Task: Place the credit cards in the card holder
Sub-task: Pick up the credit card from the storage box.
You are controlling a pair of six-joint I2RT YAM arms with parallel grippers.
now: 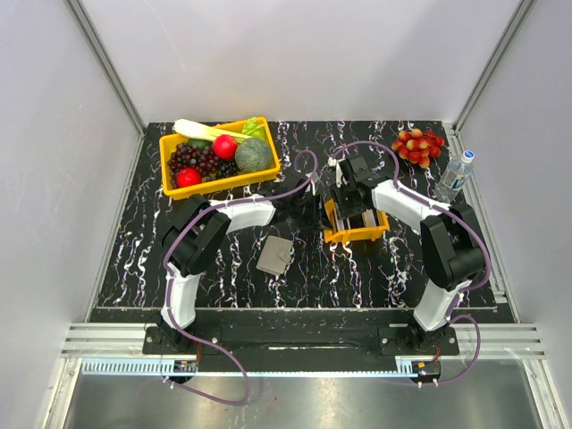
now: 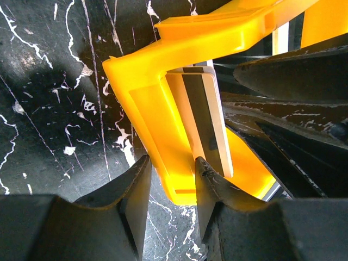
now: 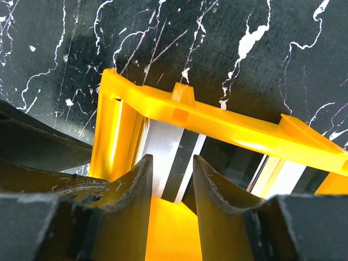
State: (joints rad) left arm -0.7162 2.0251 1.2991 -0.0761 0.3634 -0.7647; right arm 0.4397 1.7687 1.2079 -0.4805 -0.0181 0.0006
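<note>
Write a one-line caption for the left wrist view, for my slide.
Left gripper grips one wall of the orange tray; credit cards lean inside it.

Table surface: black marble-pattern top with white veining, five items resting on it.
Table (image 1: 357,268) carries a yellow bin (image 1: 219,184) of fruit and vegetables at far left, an orange tray (image 1: 356,236) at centre, a closed grey card holder (image 1: 275,255) just left of the tray toward the near edge, a red fruit cluster (image 1: 417,147) at far right, and a water bottle (image 1: 455,175) at the right edge.

Cards (image 2: 204,117) in tray (image 1: 356,238); card holder (image 1: 275,255) left of tray, nearer arm bases; produce bin (image 1: 223,184) behind-left.
</note>
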